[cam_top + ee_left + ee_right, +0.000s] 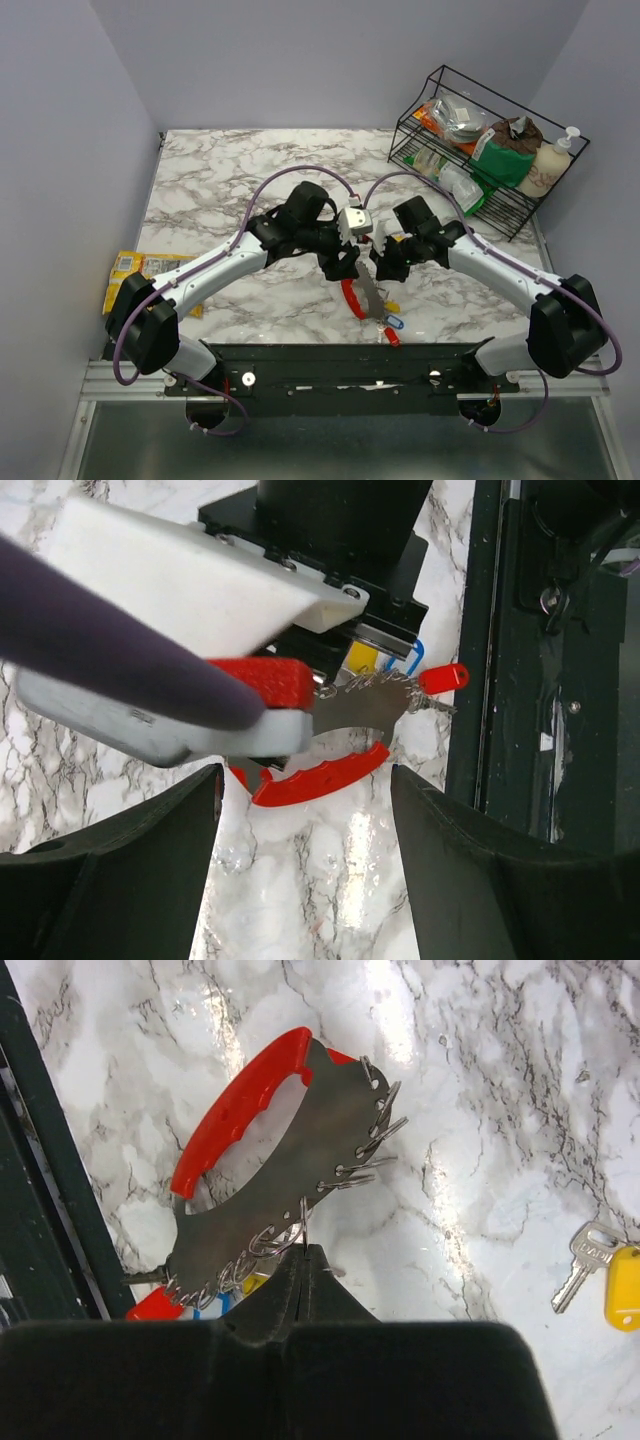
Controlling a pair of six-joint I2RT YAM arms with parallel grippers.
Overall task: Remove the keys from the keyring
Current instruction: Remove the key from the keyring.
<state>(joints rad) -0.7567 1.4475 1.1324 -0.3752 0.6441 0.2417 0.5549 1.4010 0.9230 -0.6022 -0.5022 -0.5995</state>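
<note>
Half red, half grey keyring (320, 1150) w/ rings (360, 1172) along edge.

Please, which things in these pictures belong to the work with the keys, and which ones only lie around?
For the job:
- keyring, red and grey
- tagged keys hanging on it
- loose key with yellow tag, on the table
- right pincer, shut at the keyring's edge

Just lying about:
- yellow snack packet
- wire rack with goods
- soap bottle
</note>
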